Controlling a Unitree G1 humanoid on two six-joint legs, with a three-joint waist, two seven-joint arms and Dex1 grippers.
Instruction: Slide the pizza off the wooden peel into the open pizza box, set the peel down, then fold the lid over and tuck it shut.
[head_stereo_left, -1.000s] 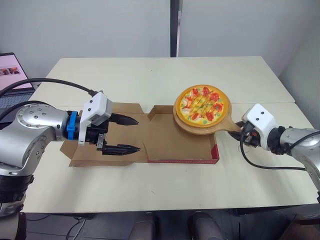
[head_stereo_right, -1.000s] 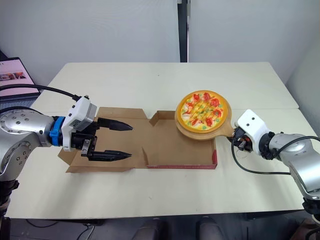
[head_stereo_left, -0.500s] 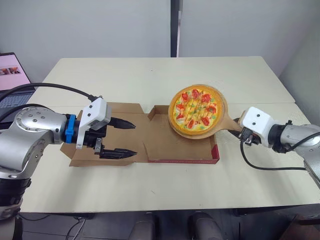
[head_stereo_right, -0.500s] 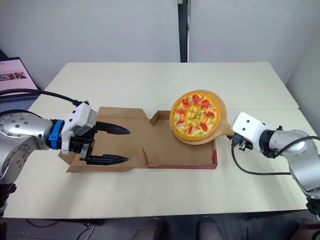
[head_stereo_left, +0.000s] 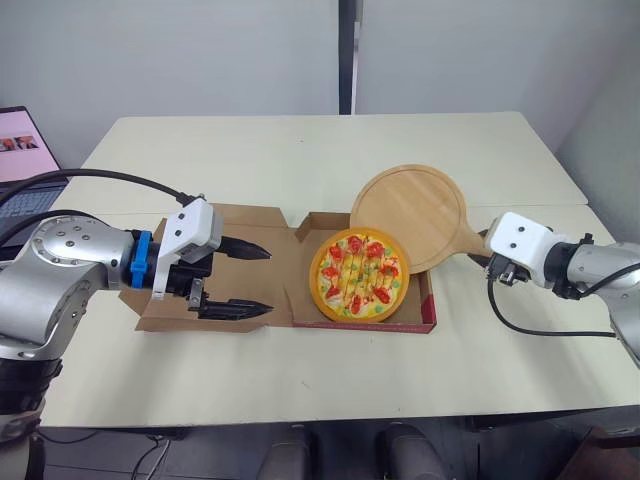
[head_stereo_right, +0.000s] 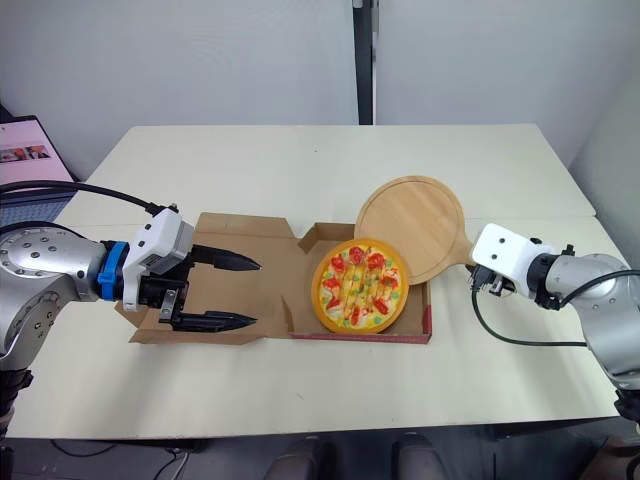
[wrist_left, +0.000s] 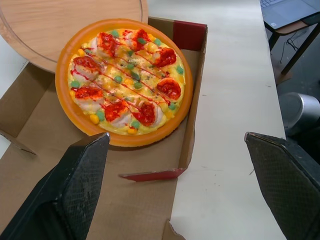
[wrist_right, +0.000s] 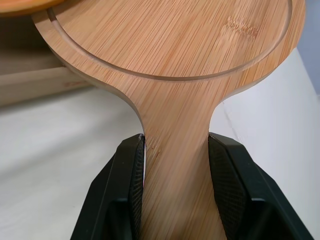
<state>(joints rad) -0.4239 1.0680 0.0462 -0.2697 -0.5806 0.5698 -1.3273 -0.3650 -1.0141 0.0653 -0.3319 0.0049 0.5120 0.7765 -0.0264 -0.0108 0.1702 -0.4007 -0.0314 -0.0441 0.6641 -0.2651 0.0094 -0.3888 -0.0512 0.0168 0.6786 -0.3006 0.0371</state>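
The pizza (head_stereo_left: 357, 276), with an orange rim and red toppings, lies in the tray of the open cardboard box (head_stereo_left: 428, 312), slightly propped on the tray's far side. The bare round wooden peel (head_stereo_left: 410, 213) is tilted over the tray's far right corner. My right gripper (wrist_right: 176, 150) is shut on the peel's handle, right of the box. The lid (head_stereo_left: 252, 222) lies flat to the left of the tray. My left gripper (head_stereo_left: 271, 281) hovers open over the lid, fingers pointing toward the pizza (wrist_left: 127, 80).
A laptop (head_stereo_left: 20, 150) stands at the table's far left edge. The cream table (head_stereo_left: 300, 150) has free room behind and in front of the box. A grey part of my own body shows beyond the table's edge.
The pizza has slid off the peel into the box tray. The peel, tilted, has pulled back to the right and is bare. The left gripper has stayed in place.
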